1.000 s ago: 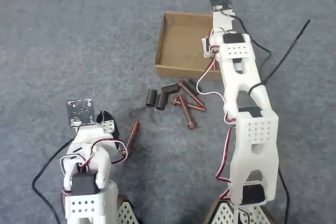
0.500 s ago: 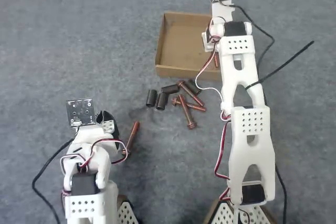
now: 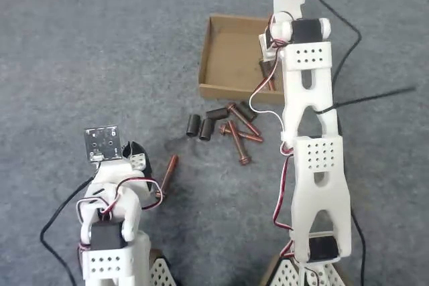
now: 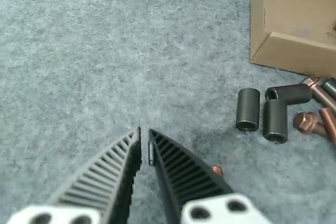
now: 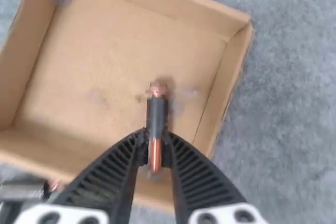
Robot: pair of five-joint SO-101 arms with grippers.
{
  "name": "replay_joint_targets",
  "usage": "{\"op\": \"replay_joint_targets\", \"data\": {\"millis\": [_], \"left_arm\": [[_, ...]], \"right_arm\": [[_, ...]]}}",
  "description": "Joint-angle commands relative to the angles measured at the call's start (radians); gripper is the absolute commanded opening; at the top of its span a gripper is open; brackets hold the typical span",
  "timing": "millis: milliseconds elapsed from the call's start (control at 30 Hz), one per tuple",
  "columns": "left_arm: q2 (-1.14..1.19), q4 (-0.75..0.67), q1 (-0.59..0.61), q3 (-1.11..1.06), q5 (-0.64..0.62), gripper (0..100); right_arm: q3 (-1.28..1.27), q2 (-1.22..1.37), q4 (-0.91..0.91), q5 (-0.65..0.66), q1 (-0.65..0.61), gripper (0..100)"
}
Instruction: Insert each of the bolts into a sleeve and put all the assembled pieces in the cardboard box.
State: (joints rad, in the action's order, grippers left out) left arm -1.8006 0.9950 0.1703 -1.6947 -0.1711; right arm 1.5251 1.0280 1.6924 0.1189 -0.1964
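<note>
My right gripper (image 5: pixel 155 149) closed, empty; bolt (image 5: pixel 154 156), sleeve (image 5: pixel 156 113) slid on, lying on cardboard box (image 5: pixel 231 72) floor. Metal: rigid, smooth, dense, likely slippery; sleeve may slide off if tipped. Best hold: shank beside sleeve. My left gripper (image 4: pixel 145 142) closed, empty

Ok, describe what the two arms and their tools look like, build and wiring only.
The left arm and right arm have white plastic shells with grids of small holes, black motors at the joints, and thin red, white and black wires looping along them. The left tool and the right tool each have black, ribbed, tapering fingers on white mounts.
</note>
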Motion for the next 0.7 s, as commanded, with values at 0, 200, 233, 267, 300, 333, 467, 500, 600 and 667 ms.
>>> {"op": "replay_joint_targets", "data": {"millis": [0, 200, 233, 267, 300, 333, 467, 500, 600, 667], "left_arm": [[-0.009, 0.000, -0.002, 0.010, 0.011, 3], [-0.009, 0.002, -0.002, 0.010, 0.011, 3], [-0.009, 0.002, -0.002, 0.010, 0.011, 3], [-0.009, 0.002, -0.002, 0.010, 0.011, 3], [-0.009, 0.002, -0.002, 0.010, 0.011, 3], [-0.009, 0.002, -0.002, 0.010, 0.011, 3], [-0.009, 0.002, -0.002, 0.010, 0.011, 3], [-0.009, 0.002, -0.002, 0.010, 0.011, 3], [-0.009, 0.002, -0.002, 0.010, 0.011, 3], [-0.009, 0.003, -0.002, 0.010, 0.011, 3]], "right_arm": [[0.163, -0.033, 0.110, -0.046, -0.039, 0.6], [0.092, -0.157, 0.110, -0.146, -0.036, 0.6], [0.068, -0.183, 0.110, -0.146, -0.036, 0.6], [0.041, -0.206, 0.110, -0.146, -0.038, 0.6], [0.005, -0.234, 0.110, -0.146, -0.038, 0.6], [-0.038, -0.262, 0.110, -0.146, -0.038, 0.6], [-0.227, -0.403, 0.110, -0.146, -0.038, 0.6], [-0.275, -0.441, 0.110, -0.147, -0.038, 0.6], [-0.427, -0.555, 0.110, -0.147, -0.061, 0.6], [-0.531, -0.631, 0.110, -0.147, -0.084, 0.6]]}}
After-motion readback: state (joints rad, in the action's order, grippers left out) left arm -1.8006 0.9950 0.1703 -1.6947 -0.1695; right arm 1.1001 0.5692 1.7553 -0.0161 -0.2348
